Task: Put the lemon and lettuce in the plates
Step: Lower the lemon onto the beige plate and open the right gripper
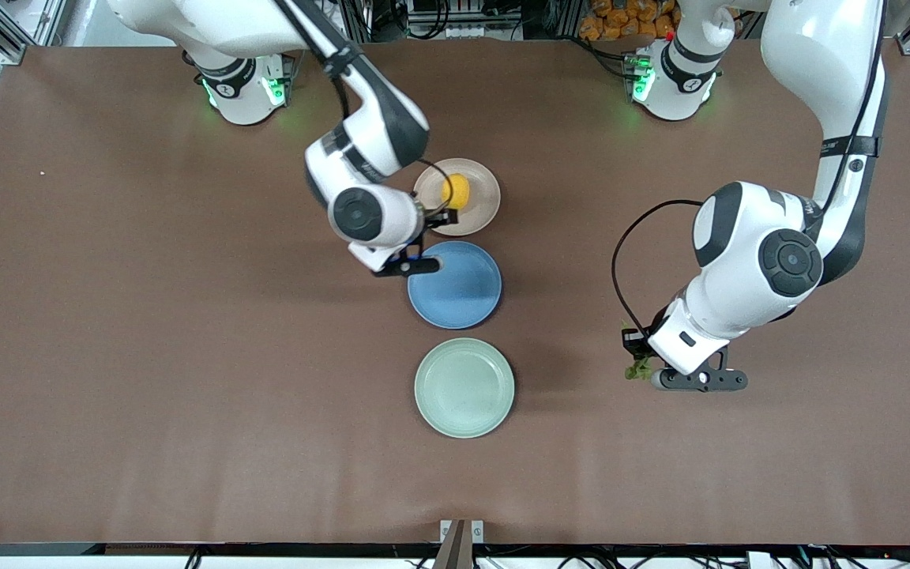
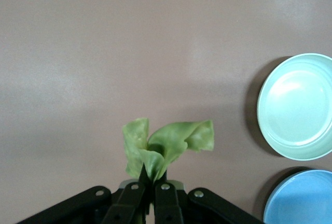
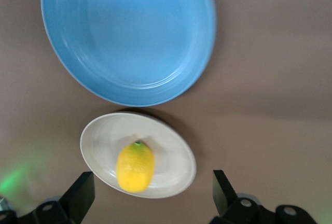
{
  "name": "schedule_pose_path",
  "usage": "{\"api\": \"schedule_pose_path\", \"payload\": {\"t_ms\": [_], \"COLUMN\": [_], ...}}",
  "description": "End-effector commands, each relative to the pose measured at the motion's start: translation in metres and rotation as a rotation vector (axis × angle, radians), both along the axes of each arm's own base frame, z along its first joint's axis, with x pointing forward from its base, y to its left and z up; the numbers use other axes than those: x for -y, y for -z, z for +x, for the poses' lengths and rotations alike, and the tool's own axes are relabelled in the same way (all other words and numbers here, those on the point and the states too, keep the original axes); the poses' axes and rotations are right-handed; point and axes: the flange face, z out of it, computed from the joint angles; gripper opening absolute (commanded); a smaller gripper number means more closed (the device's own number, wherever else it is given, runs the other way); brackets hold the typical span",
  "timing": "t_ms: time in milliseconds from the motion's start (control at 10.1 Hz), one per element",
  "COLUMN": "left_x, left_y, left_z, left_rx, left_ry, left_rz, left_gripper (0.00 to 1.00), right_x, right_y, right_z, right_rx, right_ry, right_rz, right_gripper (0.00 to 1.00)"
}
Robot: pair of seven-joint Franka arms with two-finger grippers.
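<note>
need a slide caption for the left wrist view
Left pincer shut on a wrinkly green lettuce leaf above the brown table, beside the round mint-green plate.

Clock hours read from the front camera, twelve toward the arms' bases. Three plates stand in a row on the table (image 1: 147, 316). The top plate (image 1: 480, 212) holds the lemon (image 1: 456, 191), lying near its centre. The middle plate (image 1: 463, 296) sits just beside it at six. The near plate (image 1: 463, 391) lies at six again, near but apart. The right gripper (image 1: 406, 265), fingers spread and empty, hangs over the middle plate's ten o'clock rim. The left gripper (image 1: 643, 365) hangs over bare table at three o'clock of the near plate, well apart, pinching the lettuce (image 1: 639, 369).
</note>
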Motion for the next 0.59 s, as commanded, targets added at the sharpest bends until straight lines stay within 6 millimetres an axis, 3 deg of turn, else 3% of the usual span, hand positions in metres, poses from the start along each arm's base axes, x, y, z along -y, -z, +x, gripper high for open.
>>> {"api": "schedule_pose_path", "payload": {"t_ms": [0,99,296,493], "left_x": [0.011,0.014,0.039,0.07], "left_y": [-0.014,-0.014,-0.017,-0.012], "left_z": [0.004,0.006,0.005,0.0], "left_rx": [0.011,0.008,0.014,0.04], "left_ry": [-0.024,-0.04,-0.056,-0.086], "left_rz": [-0.039,-0.057,-0.077,-0.1], "left_gripper": [0.0,0.0,0.0,0.0], "right_x": [0.067,0.099,0.156,0.208], "right_y": [-0.056,-0.077,-0.104,-0.155], "right_z": [0.042,0.066,0.099,0.111], "right_rx": [0.028,0.078,0.145,0.243], "right_ry": [-0.075,-0.083,-0.042,-0.029], "right_rz": [-0.034,-0.104,-0.129,-0.148], "right_gripper": [1.0,1.0,1.0,1.0]}}
